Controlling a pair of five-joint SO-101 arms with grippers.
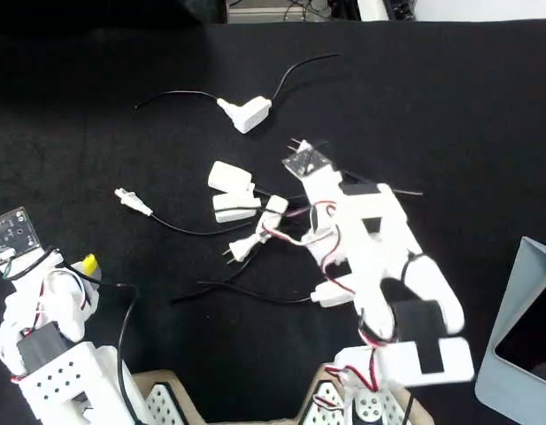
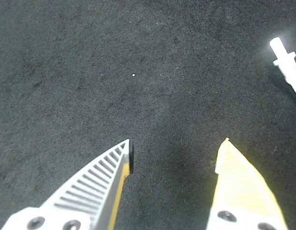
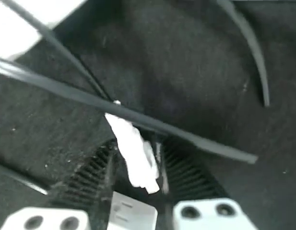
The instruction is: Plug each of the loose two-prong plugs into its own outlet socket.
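Your right hand [image 1: 304, 161] is clamped on a plug [image 3: 134, 155] near the middle of the counter [image 1: 449, 106]. In the high view the two prongs are hidden beneath the arm. The grip sits on the plug's body, which looks tilted between the fingers, so square it up before you push or the prongs may meet the slots at an angle.

A black cord [image 3: 138, 120] lies across just in front of the plug. Lift clear of it first, so it does not drag along or snag the prongs.

The nearest likely targets are the two white blocks [image 1: 230, 175], close by on the left arm's side. A third white piece [image 1: 247, 113] lies farther off with its own lead. I cannot tell which face of any of them carries the slots, so check that before you commit to an approach.

Turn the wrist until the prongs face the slots head on, then close in slowly along one straight line. The blocks lie loose on the cloth and will probably slide when pushed.

Your left hand [image 2: 177, 141] hangs over bare cloth at the near left, fingers apart and holding nothing. A loose plug [image 2: 285, 60] lies just beyond it. Consider bringing that hand over to brace the block from behind while the right presses in.
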